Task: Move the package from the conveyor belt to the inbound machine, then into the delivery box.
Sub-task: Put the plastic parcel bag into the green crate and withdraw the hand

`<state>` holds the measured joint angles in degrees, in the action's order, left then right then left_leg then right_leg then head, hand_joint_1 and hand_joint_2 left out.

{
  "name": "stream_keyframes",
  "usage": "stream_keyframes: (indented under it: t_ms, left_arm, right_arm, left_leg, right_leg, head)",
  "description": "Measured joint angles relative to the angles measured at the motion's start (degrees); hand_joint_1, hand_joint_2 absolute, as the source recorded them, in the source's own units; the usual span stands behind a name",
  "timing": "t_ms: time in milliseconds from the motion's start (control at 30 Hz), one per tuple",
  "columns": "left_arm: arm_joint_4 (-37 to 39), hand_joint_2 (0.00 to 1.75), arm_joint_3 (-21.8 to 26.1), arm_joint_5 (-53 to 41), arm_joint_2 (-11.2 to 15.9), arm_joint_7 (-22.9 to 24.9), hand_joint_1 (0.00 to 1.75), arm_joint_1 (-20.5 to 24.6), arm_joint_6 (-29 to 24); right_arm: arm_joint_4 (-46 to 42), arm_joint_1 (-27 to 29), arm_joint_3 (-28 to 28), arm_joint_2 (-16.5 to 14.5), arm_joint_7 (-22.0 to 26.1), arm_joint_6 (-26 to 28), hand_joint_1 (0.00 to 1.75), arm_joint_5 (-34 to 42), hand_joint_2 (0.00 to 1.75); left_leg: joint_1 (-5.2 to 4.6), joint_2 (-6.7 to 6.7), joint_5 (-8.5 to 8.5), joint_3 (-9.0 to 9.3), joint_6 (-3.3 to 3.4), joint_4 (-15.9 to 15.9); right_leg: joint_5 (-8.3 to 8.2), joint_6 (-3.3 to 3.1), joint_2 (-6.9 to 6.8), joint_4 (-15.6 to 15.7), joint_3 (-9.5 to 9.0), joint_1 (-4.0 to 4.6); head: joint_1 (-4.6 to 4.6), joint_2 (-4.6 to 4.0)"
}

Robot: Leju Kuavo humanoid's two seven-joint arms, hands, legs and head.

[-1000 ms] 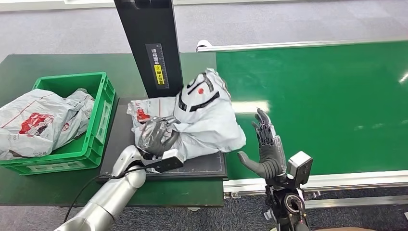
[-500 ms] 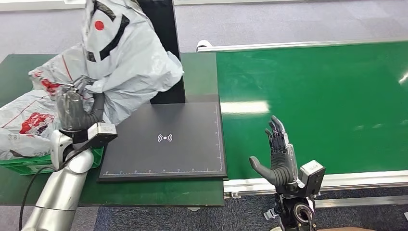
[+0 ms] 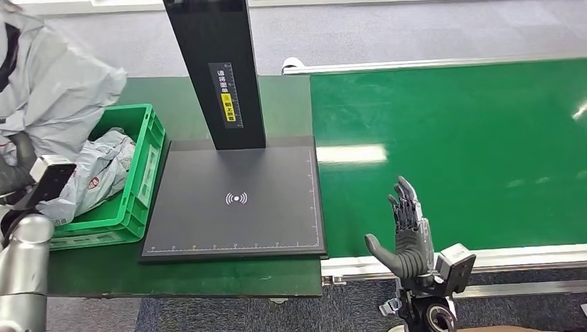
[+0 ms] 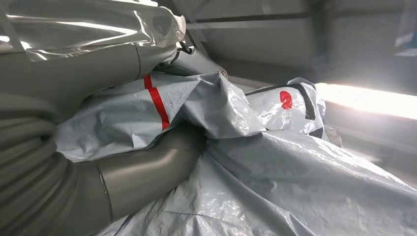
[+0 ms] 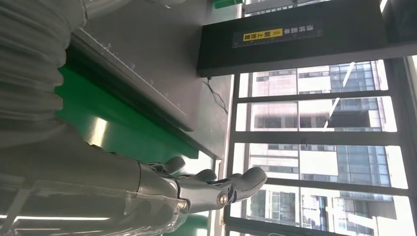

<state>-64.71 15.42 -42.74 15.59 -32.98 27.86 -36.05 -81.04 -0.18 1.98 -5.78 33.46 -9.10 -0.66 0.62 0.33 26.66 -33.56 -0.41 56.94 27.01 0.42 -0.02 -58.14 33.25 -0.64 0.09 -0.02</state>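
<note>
The grey plastic package (image 3: 52, 79) with black and red markings hangs at the far left, above the left end of the green delivery box (image 3: 144, 173). My left hand (image 3: 15, 171) grips it from below at the picture's edge. In the left wrist view the thumb (image 4: 147, 169) presses into the crumpled package (image 4: 275, 167). The inbound machine's black scan plate (image 3: 235, 200) lies bare under its black pillar (image 3: 216, 69). My right hand (image 3: 408, 232) stands open, fingers up, over the near edge of the green conveyor belt (image 3: 450, 131), holding nothing.
Another grey package with red print (image 3: 97, 169) lies inside the delivery box. The box and the scan plate sit on a dark green table (image 3: 180, 277). The belt's metal rail (image 3: 526, 259) runs along its near edge. The right wrist view has the pillar (image 5: 295, 42) against windows.
My left arm has swung the package off the scan plate, up and leftward to over the green box. My right hand has drifted slightly down and right, still open.
</note>
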Motion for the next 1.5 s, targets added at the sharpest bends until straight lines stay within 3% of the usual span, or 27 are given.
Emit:
stream_keyframes:
  t_ms: [267,467,500,600,633,1067,1300,1500]
  left_arm:
    - [15.62,1.75,6.23,-2.98,3.84,2.05,1.75,3.10,-0.90]
    - [21.43,1.75,7.35,-3.46,4.69,2.05,1.71,5.44,-0.81]
    - [21.92,1.75,7.40,-3.47,4.73,2.05,1.59,5.62,-0.81]
    - [23.06,1.75,7.60,-3.50,4.77,2.04,0.33,6.16,-0.76]
    - [23.38,1.75,7.64,-3.52,4.77,2.02,0.01,6.34,-0.70]
    - [25.22,1.75,7.59,3.09,3.04,-4.65,0.00,7.87,4.30]
    - [15.89,1.75,4.82,11.66,-0.40,-6.18,0.00,3.27,11.58]
    - [9.62,1.75,2.64,14.23,-1.85,-5.83,0.00,1.24,14.14]
  right_arm:
    - [-1.75,1.17,-0.29,-0.03,-0.13,-0.26,0.00,-0.67,1.75]
    - [-1.77,0.95,-0.32,-0.03,-0.22,-0.26,0.00,-0.72,1.75]
    - [-1.77,0.93,-0.32,-0.03,-0.24,-0.26,0.00,-0.72,1.75]
    - [-1.76,0.86,-0.32,-0.03,-0.26,-0.26,0.00,-0.72,1.75]
    - [-1.77,0.84,-0.33,-0.03,-0.26,-0.25,0.00,-0.72,1.75]
    - [-1.35,-0.16,-0.40,-0.01,-0.52,0.53,0.00,-0.75,1.75]
    - [-1.19,0.14,-1.04,-0.03,-0.58,1.05,0.00,-1.25,1.75]
    - [-1.19,0.51,-1.77,-0.03,-0.70,1.08,0.00,-1.40,1.75]
  left_leg:
    - [0.00,0.00,0.00,-0.01,0.00,0.00]
    - [0.00,-0.02,-0.01,0.00,-0.01,0.00]
    - [0.00,-0.02,-0.01,0.00,-0.01,0.00]
    - [0.00,-0.02,0.00,0.00,-0.01,0.00]
    - [0.00,-0.02,0.00,0.00,-0.01,0.00]
    - [-0.01,-0.02,-0.01,0.01,-0.01,0.01]
    - [-0.01,-0.02,0.00,0.00,0.00,0.01]
    - [-0.01,-0.01,0.00,0.01,-0.01,0.01]
  right_leg:
    - [0.00,0.00,0.00,0.00,0.00,0.00]
    - [-0.01,0.00,0.00,0.00,-0.01,0.00]
    - [-0.01,0.00,0.00,0.00,-0.01,0.00]
    - [0.00,0.00,0.00,0.00,0.00,0.00]
    - [0.00,0.00,0.00,0.00,0.00,0.00]
    - [-0.01,0.01,0.00,0.00,0.00,-0.01]
    - [-0.01,0.01,0.00,0.01,0.02,-0.01]
    - [-0.01,0.01,0.00,0.01,0.01,-0.01]
  head:
    - [0.01,0.01]
    - [0.00,0.00]
    - [0.00,0.01]
    - [0.01,0.01]
    - [0.01,0.01]
    - [0.01,0.01]
    - [0.01,0.01]
    - [0.01,0.01]
